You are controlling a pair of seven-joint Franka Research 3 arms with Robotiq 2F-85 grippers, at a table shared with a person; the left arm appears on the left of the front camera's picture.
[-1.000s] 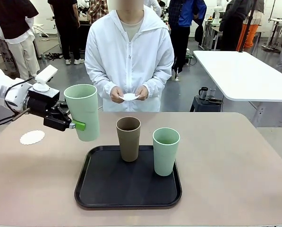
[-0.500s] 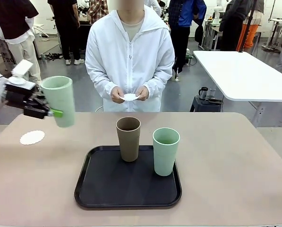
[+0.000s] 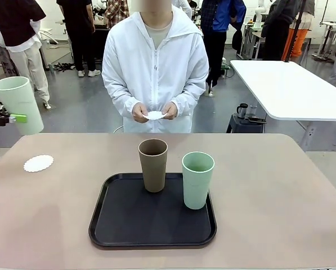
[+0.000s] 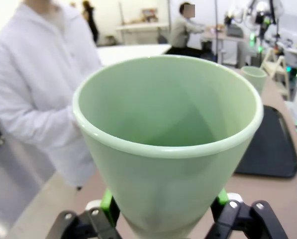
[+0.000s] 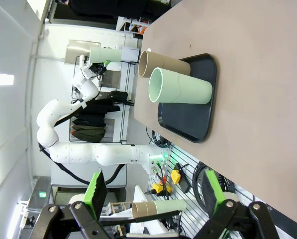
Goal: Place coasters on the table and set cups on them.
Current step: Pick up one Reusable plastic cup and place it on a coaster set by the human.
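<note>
Table: beige matte tabletop [image 3: 280, 197] with black rectangular tray [image 3: 128, 225].
Cups: three tapered tumblers, likely light, stiff, slick; grip low. Brown tumbler [image 3: 153, 165], mint tumbler [image 3: 197, 180] on tray; second mint tumbler [image 3: 18, 104] aloft, far left.
Left gripper [image 4: 163, 219]: clenched on it.
Right gripper [image 5: 150, 199]: released.
Coasters: two flimsy lacy white doilies: one doily [image 3: 38, 163] on tabletop, other doily [image 3: 155, 115] in person's hands [image 3: 138, 112].

The right gripper [image 5: 154, 186] is hanging with its green-padded jaws spread wide and nothing between them. Beyond it, in a view rolled sideways, a brown cup [image 5: 164, 64] and a mint green cup [image 5: 180, 90] are standing side by side on the black tray [image 5: 188, 122], which is lying on the tan table [image 5: 252, 64]. Farther off, the white left arm [image 5: 49, 117] is holding a second mint green cup [image 5: 106, 54] out past the table's edge.
</note>
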